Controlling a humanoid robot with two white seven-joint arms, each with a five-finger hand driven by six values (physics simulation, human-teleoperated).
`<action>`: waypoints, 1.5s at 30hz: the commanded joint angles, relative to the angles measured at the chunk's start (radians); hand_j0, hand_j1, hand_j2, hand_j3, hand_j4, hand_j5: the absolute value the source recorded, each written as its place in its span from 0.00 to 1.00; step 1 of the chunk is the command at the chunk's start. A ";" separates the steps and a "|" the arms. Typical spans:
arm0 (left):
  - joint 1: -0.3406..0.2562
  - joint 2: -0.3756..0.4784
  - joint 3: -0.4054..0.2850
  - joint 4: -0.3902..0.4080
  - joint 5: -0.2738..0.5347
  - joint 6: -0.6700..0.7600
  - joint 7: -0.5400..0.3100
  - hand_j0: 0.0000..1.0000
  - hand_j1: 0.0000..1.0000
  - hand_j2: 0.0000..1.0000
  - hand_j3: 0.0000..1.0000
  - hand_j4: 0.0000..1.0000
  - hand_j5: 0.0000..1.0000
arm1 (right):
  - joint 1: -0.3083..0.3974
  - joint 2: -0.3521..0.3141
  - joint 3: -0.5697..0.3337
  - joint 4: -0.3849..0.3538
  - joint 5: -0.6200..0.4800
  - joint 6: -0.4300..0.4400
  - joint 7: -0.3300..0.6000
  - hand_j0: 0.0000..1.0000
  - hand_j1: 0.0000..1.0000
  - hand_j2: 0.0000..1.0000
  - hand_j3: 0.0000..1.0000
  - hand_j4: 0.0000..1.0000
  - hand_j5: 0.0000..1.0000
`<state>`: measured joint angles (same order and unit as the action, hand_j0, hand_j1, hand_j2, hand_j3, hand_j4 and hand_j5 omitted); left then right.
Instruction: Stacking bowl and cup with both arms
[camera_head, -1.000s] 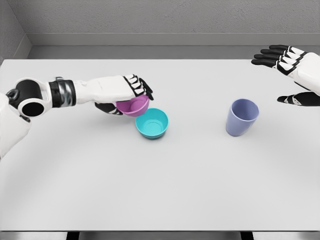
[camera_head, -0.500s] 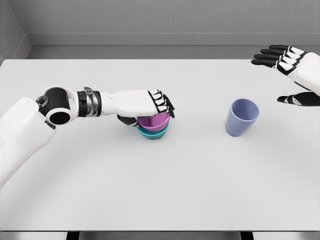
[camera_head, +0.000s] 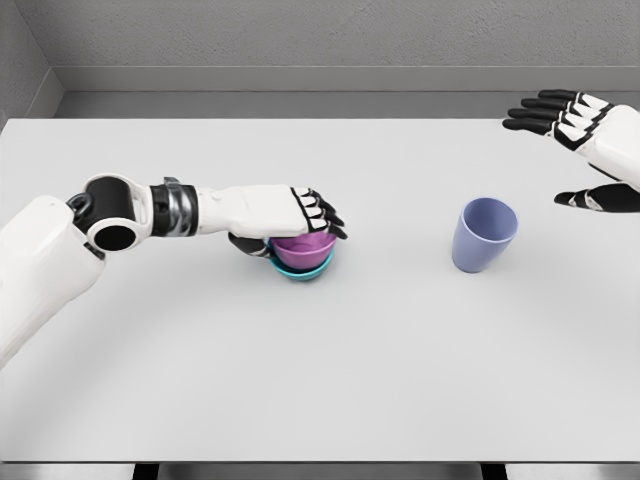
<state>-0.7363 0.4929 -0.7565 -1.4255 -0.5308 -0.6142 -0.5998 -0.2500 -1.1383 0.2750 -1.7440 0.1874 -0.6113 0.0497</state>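
A purple bowl (camera_head: 303, 246) sits nested inside a teal bowl (camera_head: 303, 268) left of the table's middle. My left hand (camera_head: 296, 222) lies over the purple bowl's rim, fingers curled on it and thumb below at its left side. A lavender cup (camera_head: 483, 235) stands upright on the right part of the table. My right hand (camera_head: 580, 150) hovers open above and to the right of the cup, not touching it.
The white table (camera_head: 320, 370) stretches wide in front of the bowls. A grey wall (camera_head: 300, 40) runs behind the far edge. The table's near edge lies at the bottom of the view.
My left hand carried the purple bowl right and down into the teal bowl. It has since settled slightly lower and left. The right hand and cup have not moved.
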 joint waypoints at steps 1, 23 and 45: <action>0.000 0.010 0.002 -0.001 0.011 0.003 0.002 1.00 1.00 1.00 1.00 1.00 1.00 | 0.000 -0.001 0.000 0.000 -0.006 0.000 -0.001 1.00 1.00 1.00 1.00 1.00 1.00; 0.018 0.369 0.138 0.160 0.361 0.003 0.008 1.00 1.00 1.00 1.00 1.00 1.00 | 0.000 -0.001 0.000 0.000 -0.006 0.000 -0.002 1.00 1.00 1.00 1.00 1.00 1.00; 0.135 0.383 0.224 0.275 0.371 0.003 0.006 1.00 1.00 1.00 1.00 1.00 1.00 | -0.113 0.028 -0.028 0.029 0.001 0.051 0.561 1.00 1.00 1.00 1.00 1.00 1.00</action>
<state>-0.5983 0.8736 -0.5325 -1.1501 -0.1664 -0.6135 -0.5942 -0.3911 -1.1138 0.2458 -1.7312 0.1898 -0.5714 0.5573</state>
